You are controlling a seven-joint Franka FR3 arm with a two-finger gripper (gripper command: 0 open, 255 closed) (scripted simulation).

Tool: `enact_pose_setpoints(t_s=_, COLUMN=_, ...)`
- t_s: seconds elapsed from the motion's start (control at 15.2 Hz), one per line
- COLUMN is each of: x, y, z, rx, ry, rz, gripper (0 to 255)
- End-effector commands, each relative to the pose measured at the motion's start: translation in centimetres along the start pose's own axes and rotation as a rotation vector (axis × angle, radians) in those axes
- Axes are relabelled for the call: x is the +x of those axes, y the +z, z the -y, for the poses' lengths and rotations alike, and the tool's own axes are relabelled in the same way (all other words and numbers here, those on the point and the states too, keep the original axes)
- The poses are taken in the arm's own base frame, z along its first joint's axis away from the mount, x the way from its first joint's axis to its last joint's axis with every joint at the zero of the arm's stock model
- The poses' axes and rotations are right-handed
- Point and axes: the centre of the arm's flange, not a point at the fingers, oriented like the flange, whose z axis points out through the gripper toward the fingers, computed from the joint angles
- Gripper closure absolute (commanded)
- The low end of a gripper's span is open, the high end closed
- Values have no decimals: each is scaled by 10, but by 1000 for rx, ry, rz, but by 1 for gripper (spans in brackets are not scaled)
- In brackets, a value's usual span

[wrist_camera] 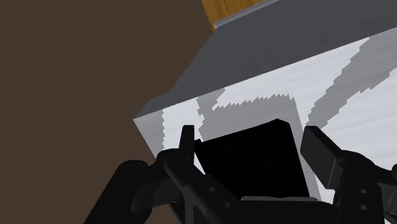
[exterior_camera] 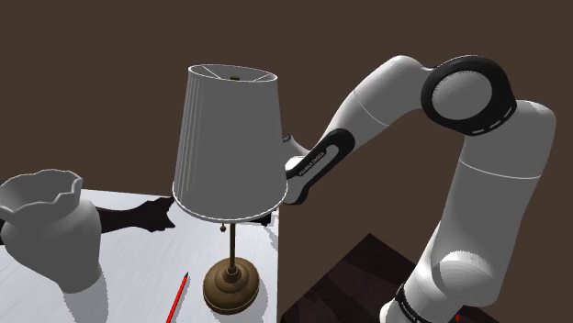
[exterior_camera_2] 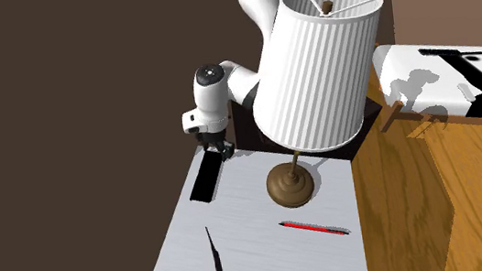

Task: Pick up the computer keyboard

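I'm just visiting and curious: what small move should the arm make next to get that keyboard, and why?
Probably close the fingers. In the wrist view the open gripper straddles the black keyboard, one finger on each side, apparently not gripping it yet. The keyboard lies flat near the edge of the table, so squeezing it should come before any lift.

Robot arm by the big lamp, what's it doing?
The white robot arm hangs its gripper low over a black keyboard at the edge of the table, beside the lamp. The fingers stand open on either side of the keyboard. It lies flat on the table, not lifted yet.
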Motion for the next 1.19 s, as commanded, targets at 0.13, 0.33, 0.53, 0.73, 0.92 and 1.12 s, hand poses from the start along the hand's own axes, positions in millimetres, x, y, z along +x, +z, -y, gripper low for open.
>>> enact_pose_setpoints(t_s=0.13, x=0, y=2, z=1, rx=1, ry=-1, rz=3, gripper=255)
enact_pose_setpoints(t_s=0.33, x=1, y=-4, z=0, rx=1, ry=-1, rz=3, gripper=255)
enact_pose_setpoints(t_s=0.53, x=2, y=-19, z=-2, rx=1, ry=-1, rz=3, gripper=255)
enact_pose_setpoints(t_s=0.73, x=3, y=-35, z=-4, rx=1, ry=-1, rz=3, gripper=255)
enact_pose_setpoints(t_s=0.92, x=3, y=-51, z=-5, rx=1, ry=-1, rz=3, gripper=255)
enact_pose_setpoints(t_s=1.12, x=4, y=-67, z=-7, rx=1, ry=-1, rz=3, gripper=255)
